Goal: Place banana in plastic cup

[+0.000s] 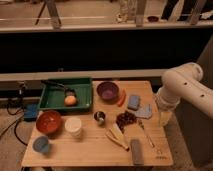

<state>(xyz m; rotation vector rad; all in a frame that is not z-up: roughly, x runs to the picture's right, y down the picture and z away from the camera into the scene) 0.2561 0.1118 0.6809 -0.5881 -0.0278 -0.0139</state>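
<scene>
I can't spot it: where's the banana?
The banana lies front-centre on the table, just below the metal cup; the claw hangs at the table's right edge.

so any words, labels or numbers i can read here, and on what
Nothing here can be read as text.
Small dark mark on the near right corner of the wooden table: too blurred to read.
Banana, light-blue plastic cup, green tray: no label shows.
Gripper, hanging at the table's right edge: no marking shows.
</scene>
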